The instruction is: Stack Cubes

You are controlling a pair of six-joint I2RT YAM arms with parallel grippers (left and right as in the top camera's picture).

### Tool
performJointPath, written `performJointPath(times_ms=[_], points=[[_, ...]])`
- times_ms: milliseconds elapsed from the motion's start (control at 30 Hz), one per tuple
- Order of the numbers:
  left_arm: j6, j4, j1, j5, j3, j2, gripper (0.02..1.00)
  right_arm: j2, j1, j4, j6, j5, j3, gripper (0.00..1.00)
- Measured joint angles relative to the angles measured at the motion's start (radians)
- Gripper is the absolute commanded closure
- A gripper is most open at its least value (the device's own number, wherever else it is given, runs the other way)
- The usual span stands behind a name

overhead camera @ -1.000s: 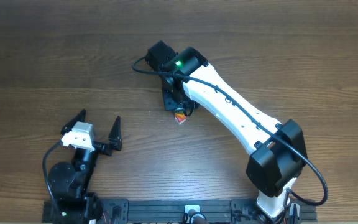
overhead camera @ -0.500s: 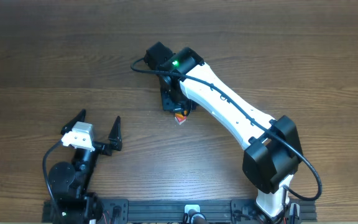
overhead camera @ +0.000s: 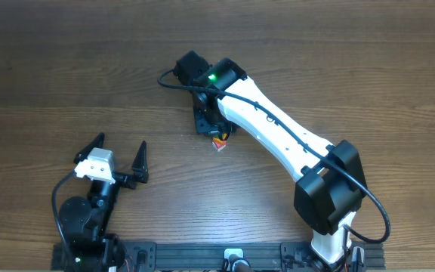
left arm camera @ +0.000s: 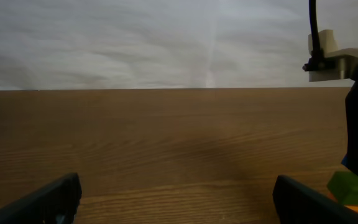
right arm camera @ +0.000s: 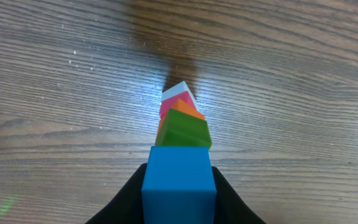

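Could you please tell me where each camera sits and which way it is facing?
Top view: fixed overhead, looking down on the table; both arms rise from the bottom edge, left gripper open, right gripper at the cube stack.
Left wrist view: low on the left arm, facing level across the table; its fingertips frame the bottom edge.
Right wrist view: looks down past its fingers, which clamp the blue cube above the green cube.
Shared: both wrist views show the green cube.
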Motion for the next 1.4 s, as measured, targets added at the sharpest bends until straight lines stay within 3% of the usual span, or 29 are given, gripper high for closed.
performJointPath(times_ms=[1400], points=[[0.0,0.0,0.0,0.0,0.0,0.0,0.018,0.003,0.0,0.034,0.005,-0.001,-0.035,0.851]])
